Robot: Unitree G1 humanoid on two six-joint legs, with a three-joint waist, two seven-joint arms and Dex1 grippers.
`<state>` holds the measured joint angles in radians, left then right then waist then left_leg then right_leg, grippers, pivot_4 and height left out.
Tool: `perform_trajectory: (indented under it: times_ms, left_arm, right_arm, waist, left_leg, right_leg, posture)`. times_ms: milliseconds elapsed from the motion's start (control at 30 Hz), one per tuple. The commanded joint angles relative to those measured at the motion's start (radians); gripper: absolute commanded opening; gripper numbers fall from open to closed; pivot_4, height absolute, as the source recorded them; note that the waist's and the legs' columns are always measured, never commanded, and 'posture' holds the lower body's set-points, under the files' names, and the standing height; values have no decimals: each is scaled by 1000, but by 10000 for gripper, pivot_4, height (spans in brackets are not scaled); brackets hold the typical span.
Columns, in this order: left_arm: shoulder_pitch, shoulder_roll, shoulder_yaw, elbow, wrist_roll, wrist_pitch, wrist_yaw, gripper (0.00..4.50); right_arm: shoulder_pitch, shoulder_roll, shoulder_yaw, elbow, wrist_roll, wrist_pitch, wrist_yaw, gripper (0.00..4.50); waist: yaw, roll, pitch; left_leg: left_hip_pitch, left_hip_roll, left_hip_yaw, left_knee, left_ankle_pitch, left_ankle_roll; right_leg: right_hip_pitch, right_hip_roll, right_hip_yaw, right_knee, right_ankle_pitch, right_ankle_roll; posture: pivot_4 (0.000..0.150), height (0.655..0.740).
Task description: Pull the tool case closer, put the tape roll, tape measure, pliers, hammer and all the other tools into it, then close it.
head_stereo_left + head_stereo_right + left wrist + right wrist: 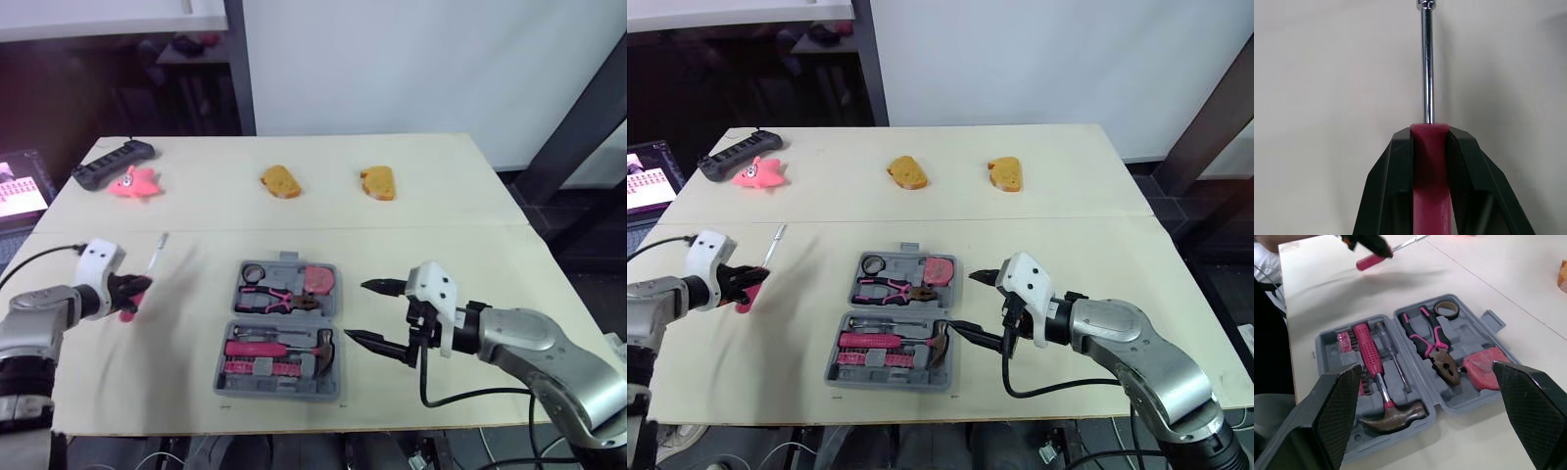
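The grey tool case (278, 388) lies open and flat near the table's front edge. In its far half lie the tape roll (254, 271), the pink-handled pliers (279, 299) and the pink tape measure (316, 279). The near half holds the hammer (289, 348) and a slim screwdriver (1393, 357). My right gripper (358, 310) is open just right of the case, holding nothing. Well left of the case, my left gripper (127, 290) is shut on the pink handle of another screwdriver (1430, 166), whose steel shaft (157, 251) points away over the table.
Along the far side of the table lie a black power strip (113, 162), a pink toy (132, 183) and two bread pieces (280, 181) (378, 182). A lit screen (20, 191) stands off the table's left edge.
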<state>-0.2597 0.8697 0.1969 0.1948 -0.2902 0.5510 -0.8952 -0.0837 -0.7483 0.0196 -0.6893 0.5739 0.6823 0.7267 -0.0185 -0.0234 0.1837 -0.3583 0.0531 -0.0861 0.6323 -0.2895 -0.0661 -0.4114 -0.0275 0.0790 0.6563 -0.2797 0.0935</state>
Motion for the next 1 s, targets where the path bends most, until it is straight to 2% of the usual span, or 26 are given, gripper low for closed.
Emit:
perform_trajectory:
  times_ms: [33, 167, 300, 533, 700, 800, 900, 1000]
  left_arm:
    - [123, 114, 18, -344, -125, 87, -172, 4585]
    - [271, 229, -63, -646, -251, 195, -315, 4585]
    - [228, 218, -261, -747, -245, 236, -333, 4585]
    - [-35, 95, -592, -672, -107, 309, -303, 4585]
    - [-132, 71, -681, -683, -88, 389, -304, 4585]
    - [-245, 88, -718, -716, -111, 502, -331, 4585]
    - [-359, 149, -821, -746, -48, 558, -359, 4585]
    - [-470, 174, -893, -767, -51, 596, -417, 4585]
  right_arm:
    - [1, -7, -29, -54, 20, -15, 8, 45000]
    - [-5, -5, -26, -59, 28, -33, 38, 45000]
    - [-13, -22, -43, -76, 57, -27, 68, 45000]
    - [-1, -79, -67, -122, 92, -18, 106, 45000]
    - [3, -82, -55, -138, 85, -15, 86, 45000]
    - [17, -74, -36, -148, 74, -13, 63, 45000]
    - [19, -69, -24, -155, 71, -8, 40, 45000]
    - [14, -60, -12, -152, 65, -8, 20, 45000]
  waist:
    - [-5, 0, 1]
    - [-17, 5, 4]
    - [-17, 6, 7]
    - [-20, 5, 7]
    - [-27, 4, 8]
    - [-22, 2, 9]
    - [-22, 1, 10]
    - [-26, 0, 10]
  left_leg:
    - [0, 0, 0, 0, 0, 0]
    - [1, 0, 1, -1, 0, 0]
    - [1, 0, 1, 0, 0, 0]
    - [0, 0, 1, 0, 0, 0]
    - [0, 0, 1, 0, -1, 2]
    - [0, 0, 0, 0, -1, 2]
    - [-1, -1, 0, 2, -1, 2]
    - [-1, -1, 1, 2, -1, 2]
  right_leg:
    - [0, 0, 0, 0, 0, 0]
    - [0, 0, 1, -2, -1, -2]
    - [1, 0, 1, -2, -2, -4]
    - [1, 1, 1, -3, -2, -3]
    - [1, 2, 2, -4, -1, 0]
    - [1, 2, 2, -4, -1, 0]
    - [2, 1, 2, -4, -1, 0]
    - [2, 1, 3, -5, -1, 0]
  posture:
    - [1500, 7400]
    - [1500, 7400]
    - [1500, 7400]
    - [1500, 7400]
    - [1500, 7400]
    - [1500, 7400]
    - [1500, 7400]
    - [1500, 7400]
